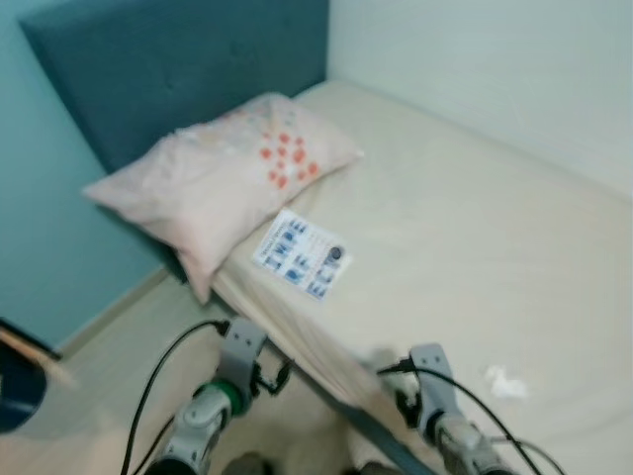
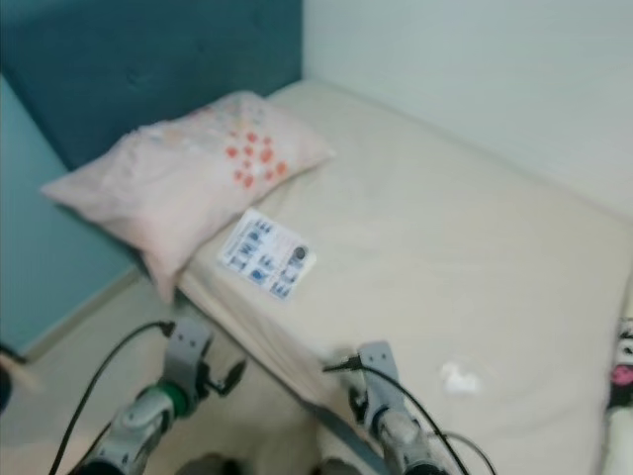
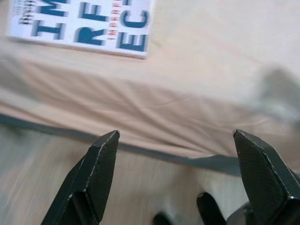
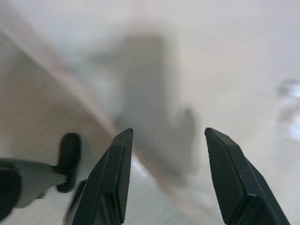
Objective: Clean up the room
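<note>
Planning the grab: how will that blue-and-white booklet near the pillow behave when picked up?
The booklet lies flat and thin on the bed, so it probably flexes and weighs little. Flush on soft sheet, its edge may be hard to get under; pushed, it would likely slide. The left gripper is open.

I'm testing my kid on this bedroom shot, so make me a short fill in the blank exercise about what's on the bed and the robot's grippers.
1. The booklet with blue print lies on the bed just beside the ____.
2. The pillow has a cluster of ____ dots.
3. The fingers of the left gripper are spread ____.
4. A small white crumpled scrap lies on the bed nearest the ____ gripper.

Missing words: pillow; orange; open; right
</note>
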You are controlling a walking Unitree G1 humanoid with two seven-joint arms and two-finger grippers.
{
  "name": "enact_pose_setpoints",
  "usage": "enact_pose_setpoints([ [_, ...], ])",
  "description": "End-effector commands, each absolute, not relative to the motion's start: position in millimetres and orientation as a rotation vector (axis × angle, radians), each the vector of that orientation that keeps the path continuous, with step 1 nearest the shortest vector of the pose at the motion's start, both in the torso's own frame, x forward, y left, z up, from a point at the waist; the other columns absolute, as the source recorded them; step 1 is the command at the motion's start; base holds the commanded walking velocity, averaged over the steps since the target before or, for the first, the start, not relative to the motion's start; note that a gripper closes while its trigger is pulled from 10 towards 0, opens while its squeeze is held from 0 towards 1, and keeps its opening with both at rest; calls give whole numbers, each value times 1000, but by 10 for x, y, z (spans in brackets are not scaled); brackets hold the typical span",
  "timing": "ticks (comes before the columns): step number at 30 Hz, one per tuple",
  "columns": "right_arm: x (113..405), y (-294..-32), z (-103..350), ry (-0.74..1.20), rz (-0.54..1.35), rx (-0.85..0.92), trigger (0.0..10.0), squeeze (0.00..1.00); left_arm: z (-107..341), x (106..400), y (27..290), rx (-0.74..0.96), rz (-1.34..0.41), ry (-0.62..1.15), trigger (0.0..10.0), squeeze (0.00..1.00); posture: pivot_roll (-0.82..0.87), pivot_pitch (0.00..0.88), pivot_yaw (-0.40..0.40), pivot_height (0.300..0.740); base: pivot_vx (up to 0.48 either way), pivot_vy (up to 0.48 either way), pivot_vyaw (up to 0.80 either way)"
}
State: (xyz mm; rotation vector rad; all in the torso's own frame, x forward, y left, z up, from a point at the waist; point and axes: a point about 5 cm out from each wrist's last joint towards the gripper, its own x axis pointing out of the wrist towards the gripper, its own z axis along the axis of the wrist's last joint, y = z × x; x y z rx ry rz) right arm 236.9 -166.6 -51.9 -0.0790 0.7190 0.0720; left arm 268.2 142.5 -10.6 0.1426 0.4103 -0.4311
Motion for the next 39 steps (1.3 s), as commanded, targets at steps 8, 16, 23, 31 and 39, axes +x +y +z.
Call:
enact_pose_setpoints([
  [8, 2286, -1618, -580, 747, 75, -60, 10000, 0, -204, 2600, 1460, 168, -434, 472, 10000, 0, 101, 71, 14, 740, 0, 480, 0],
  [16, 2280, -1622, -583, 746, 63, -50, 10000, 0, -186, 2630, 1479, 200, -419, 464, 10000, 0, 101, 59, 29, 740, 0, 300, 0],
  [23, 2264, -1629, -592, 747, 51, -41, 10000, 0, -180, 2624, 1454, 228, -432, 444, 10000, 0, 97, 55, 34, 740, 0, 0, 0],
  [31, 2408, -1803, -444, 623, -82, -155, 10000, 0, -120, 2698, 1471, 133, -302, 411, 10000, 0, 84, 60, 30, 740, 0, 0, 0],
  [39, 2647, -1959, -162, 436, -178, -181, 10000, 0, -76, 2706, 1532, 44, -258, 383, 10000, 0, 63, 85, 27, 740, 0, 0, 0],
])
